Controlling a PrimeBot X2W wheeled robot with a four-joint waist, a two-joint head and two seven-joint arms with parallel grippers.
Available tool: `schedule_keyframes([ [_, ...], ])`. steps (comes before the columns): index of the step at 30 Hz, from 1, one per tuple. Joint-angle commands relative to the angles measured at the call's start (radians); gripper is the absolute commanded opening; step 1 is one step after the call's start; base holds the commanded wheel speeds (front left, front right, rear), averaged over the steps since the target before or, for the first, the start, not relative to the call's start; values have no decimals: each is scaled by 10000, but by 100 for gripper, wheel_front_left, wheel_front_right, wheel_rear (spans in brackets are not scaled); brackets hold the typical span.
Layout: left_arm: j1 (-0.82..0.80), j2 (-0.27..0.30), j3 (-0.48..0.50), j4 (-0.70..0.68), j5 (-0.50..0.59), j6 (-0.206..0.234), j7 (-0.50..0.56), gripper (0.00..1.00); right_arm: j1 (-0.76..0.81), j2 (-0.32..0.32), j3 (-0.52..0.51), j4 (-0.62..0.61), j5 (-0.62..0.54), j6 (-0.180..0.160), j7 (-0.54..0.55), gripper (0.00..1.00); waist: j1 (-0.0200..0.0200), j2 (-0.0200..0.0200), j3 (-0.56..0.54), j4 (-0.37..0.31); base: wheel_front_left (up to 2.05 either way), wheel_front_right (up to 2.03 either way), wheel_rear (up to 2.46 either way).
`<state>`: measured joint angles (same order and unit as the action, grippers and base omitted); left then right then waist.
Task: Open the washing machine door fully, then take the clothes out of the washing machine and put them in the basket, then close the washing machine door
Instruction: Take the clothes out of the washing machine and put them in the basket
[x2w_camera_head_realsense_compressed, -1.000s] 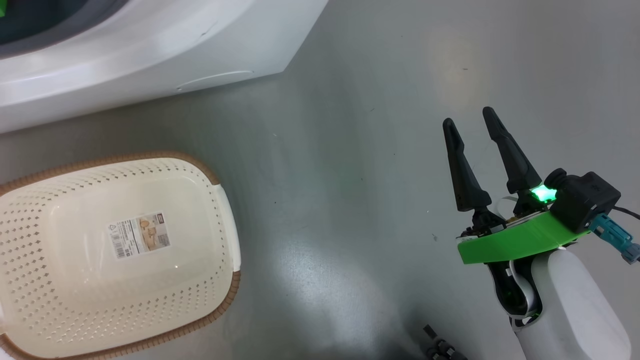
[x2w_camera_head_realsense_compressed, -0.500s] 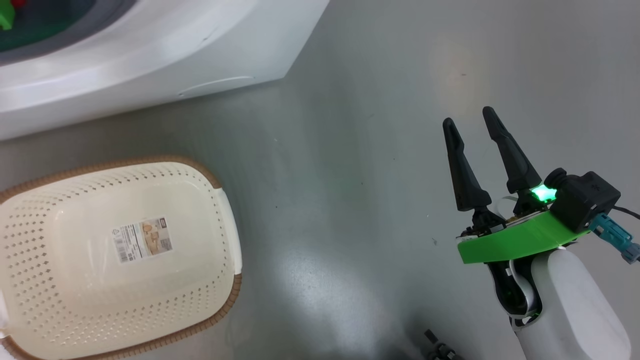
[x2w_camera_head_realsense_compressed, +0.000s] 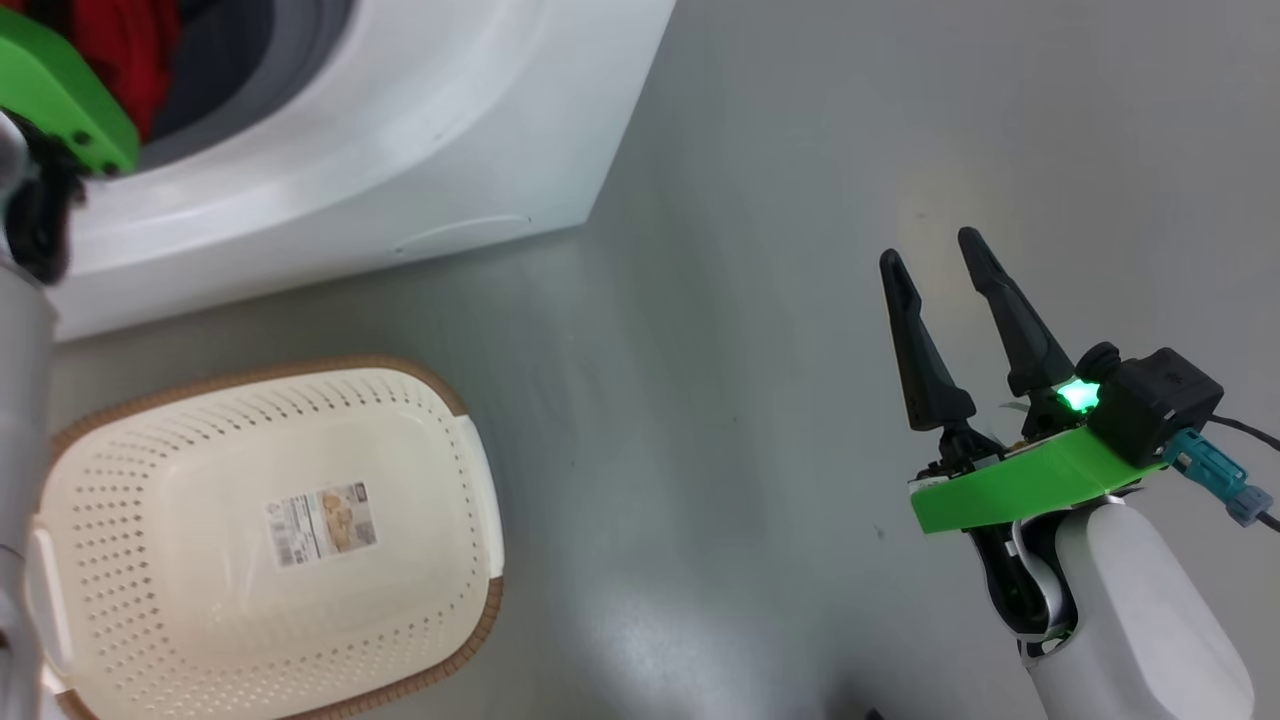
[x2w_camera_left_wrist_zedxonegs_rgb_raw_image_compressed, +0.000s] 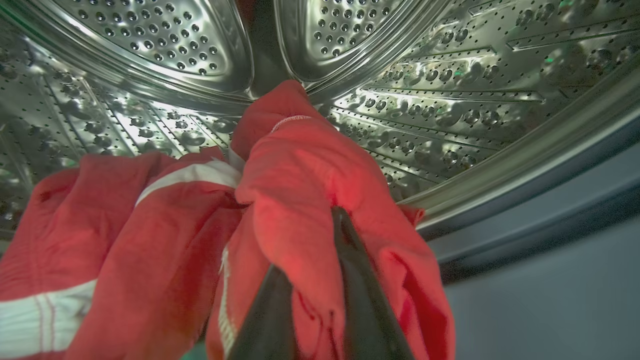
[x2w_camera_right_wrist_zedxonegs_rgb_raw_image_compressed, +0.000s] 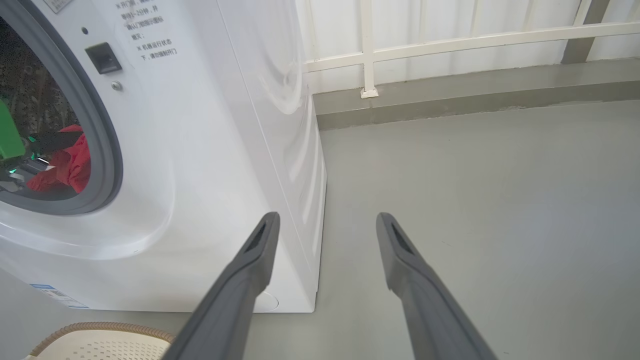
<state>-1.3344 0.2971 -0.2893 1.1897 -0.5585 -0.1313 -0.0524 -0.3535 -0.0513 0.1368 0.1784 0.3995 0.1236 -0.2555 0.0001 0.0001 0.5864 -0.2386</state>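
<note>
Pinching a fold of the red clothes (x2w_camera_left_wrist_zedxonegs_rgb_raw_image_compressed: 300, 165) between the left fingers (x2w_camera_left_wrist_zedxonegs_rgb_raw_image_compressed: 350, 250), nearly closed on the fabric, inside the drum (x2w_camera_left_wrist_zedxonegs_rgb_raw_image_compressed: 450, 100) of the washer (x2w_camera_head_realsense_compressed: 400, 150). Lying against the perforated drum wall: the other red folds, with white stripes. Holding the right fingers (x2w_camera_head_realsense_compressed: 912, 335) spread wide, nothing between them, above the floor (x2w_camera_head_realsense_compressed: 700, 400), well right of the washer. Standing upright on the floor just in front of the washer: the basket (x2w_camera_head_realsense_compressed: 250, 372), sticker (x2w_camera_head_realsense_compressed: 322, 522) visible on its bottom.
</note>
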Motion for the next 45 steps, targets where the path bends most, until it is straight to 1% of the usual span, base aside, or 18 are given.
schedule_keyframes([
  [1, 234, 354, -22, -375, -145, 7, -201, 0, 157, 11, 159, -146, -168, 71, -63, 100, -1, -1, -444, 172, 0, 0, 0],
  [8, 1284, 302, -749, -1114, -608, 6, -908, 0, 328, 11, 230, 101, -318, 71, -63, 100, -1, -1, -1483, 482, 0, 0, 0],
  [16, 2422, 277, -1318, -2015, -1159, 6, -1630, 0, 650, 11, 216, 457, -421, 71, -63, 100, -1, -1, -2621, 981, 0, 0, 0],
  [20, 2953, 312, -1513, -2587, -1257, 6, -1850, 0, 819, 11, 234, 642, -427, 71, -63, 100, -1, -1, -3147, 1255, 0, 0, 0],
  [26, 3878, 466, -1437, -3717, -1226, 100, -2029, 0, 1066, 11, 171, 833, -492, 71, -63, 100, -1, -1, -3818, 1640, 0, 0, 0],
  [30, 4661, 721, -1442, -4757, -1099, 413, -2051, 0, 1210, 11, 124, 896, -421, 71, -63, 100, -1, -1, -4135, 1832, 0, 0, 0],
  [34, 5657, 1106, -1312, -6273, -1059, 871, -2061, 0, 1339, 11, 105, 929, -329, 71, -63, 100, -1, -1, -4377, 1949, 0, 0, 0],
  [36, 6246, 1452, -1339, -7174, -851, 1222, -2051, 0, 1383, 11, 101, 949, -300, 71, -63, 100, -1, -1, -4477, 1969, 0, 0, 0],
  [39, 7275, 1851, -1216, -8654, -819, 1806, -1911, 0, 1424, 11, 95, 974, -267, 71, -63, 100, -1, -1, -4568, 1987, 0, 0, 0],
  [42, 8285, 2205, -915, -10288, -878, 2505, -1800, 0, 1446, 11, 79, 990, -241, 71, -63, 100, -1, -1, -4630, 2012, 0, 0, 0],
  [43, 8285, 2205, -915, -10288, -878, 2505, -1800, 0, 1446, 11, 79, 990, -241, 71, -63, 100, -1, -1, -4630, 2012, 0, 0, 0],
  [45, 8906, 2425, -709, -11357, -919, 2976, -1642, 0, 1473, 11, 72, 991, -232, 71, -63, 100, -1, -1, -4674, 2039, 0, 0, 0],
])
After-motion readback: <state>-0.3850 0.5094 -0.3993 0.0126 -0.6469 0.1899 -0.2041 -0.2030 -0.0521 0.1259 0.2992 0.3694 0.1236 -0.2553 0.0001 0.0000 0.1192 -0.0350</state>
